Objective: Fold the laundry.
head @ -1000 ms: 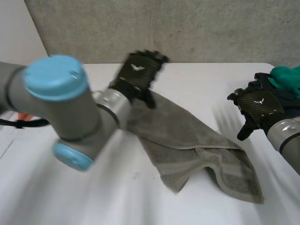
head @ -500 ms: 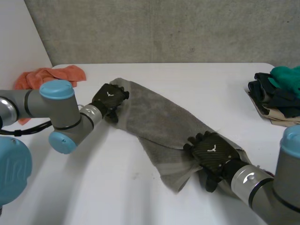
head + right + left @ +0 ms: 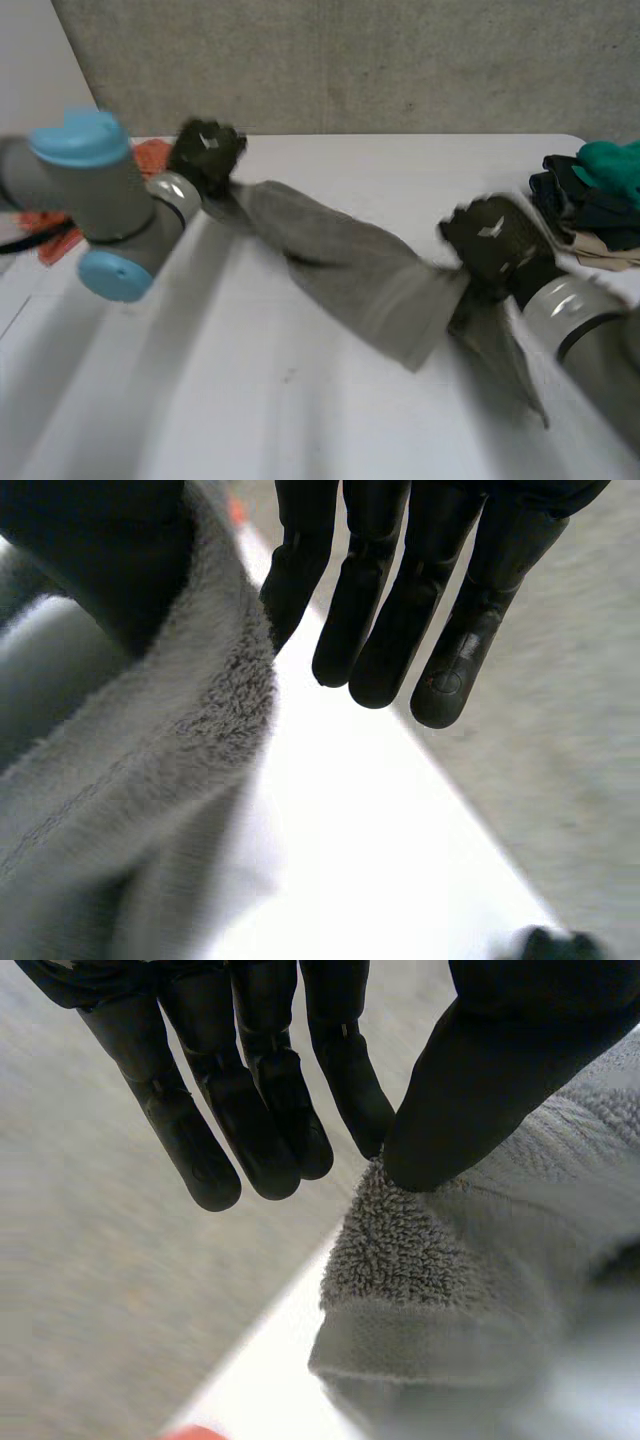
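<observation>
Towel (image 3: 350, 270), grey looped terry, hangs in a twisted band between left hand (image 3: 205, 155) and right hand (image 3: 495, 245), each pinching its edge. Wrist views show the pile.

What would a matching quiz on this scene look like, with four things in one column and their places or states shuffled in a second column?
Column one:
1. grey towel
2. orange cloth
3. pile of clothes
4. left robot hand

Column two:
A. at the right edge of the table
B. partly behind the left arm
C. stretched from the left robot hand to the right robot hand
D. pinching one end of the towel

Pairs: 1-C, 2-B, 3-A, 4-D.
</observation>
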`<move>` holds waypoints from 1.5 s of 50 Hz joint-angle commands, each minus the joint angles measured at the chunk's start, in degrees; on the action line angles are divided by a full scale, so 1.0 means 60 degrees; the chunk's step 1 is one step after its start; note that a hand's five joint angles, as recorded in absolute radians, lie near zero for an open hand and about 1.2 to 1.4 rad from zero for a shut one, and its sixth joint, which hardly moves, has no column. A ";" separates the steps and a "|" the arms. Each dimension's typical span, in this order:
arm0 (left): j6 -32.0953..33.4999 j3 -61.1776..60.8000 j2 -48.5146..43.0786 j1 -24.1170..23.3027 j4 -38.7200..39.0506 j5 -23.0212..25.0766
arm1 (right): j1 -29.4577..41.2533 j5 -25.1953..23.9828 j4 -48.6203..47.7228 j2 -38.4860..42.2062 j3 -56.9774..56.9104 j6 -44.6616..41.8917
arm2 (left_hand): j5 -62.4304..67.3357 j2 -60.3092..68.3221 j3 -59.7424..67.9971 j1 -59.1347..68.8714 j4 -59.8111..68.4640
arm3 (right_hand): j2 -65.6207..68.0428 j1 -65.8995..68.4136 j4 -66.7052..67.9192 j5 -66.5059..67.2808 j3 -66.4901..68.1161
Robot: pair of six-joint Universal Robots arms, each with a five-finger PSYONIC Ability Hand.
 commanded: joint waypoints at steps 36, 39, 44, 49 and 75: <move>-0.1378 -0.0177 0.1701 -0.0595 0.0221 -0.1518 | -0.0827 -0.3568 0.4930 0.0837 -0.0074 -0.8293 | 0.2458 0.1913 0.1979 0.2369 0.1913 | -0.2875 -0.1696 -0.2982 -0.2700 -0.2924; -0.1393 -0.0236 0.1949 -0.0610 0.0221 -0.1518 | -0.1074 -0.3817 0.5680 0.0749 -0.0115 -0.8840 | 0.2458 0.1913 0.1979 0.2369 0.1913 | -0.8020 -0.6841 -0.8127 -0.7845 -0.8069; -0.1393 -0.0396 0.2360 -0.0741 0.0221 -0.1489 | -0.1560 -0.3804 0.5083 0.0704 -0.1358 -0.6271 | 0.2458 0.1913 0.1979 0.2369 0.1913 | -0.8788 -0.7609 -0.8895 -0.8613 -0.8837; -0.1393 -0.0529 0.2462 -0.0785 0.0206 -0.1489 | -0.1896 -0.3862 0.4847 0.0748 -0.2678 -0.1144 | 0.2458 0.1913 0.1979 0.2369 0.1913 | -0.8959 -0.7780 -0.9066 -0.8785 -0.9008; -0.1495 -0.0719 0.4498 -0.1796 0.0236 -0.1474 | -0.0857 -0.2470 0.3910 0.4599 -0.4260 0.4312 | 0.2458 0.1913 0.1979 0.2369 0.1913 | -0.9562 -0.8383 -0.9669 -0.9387 -0.9611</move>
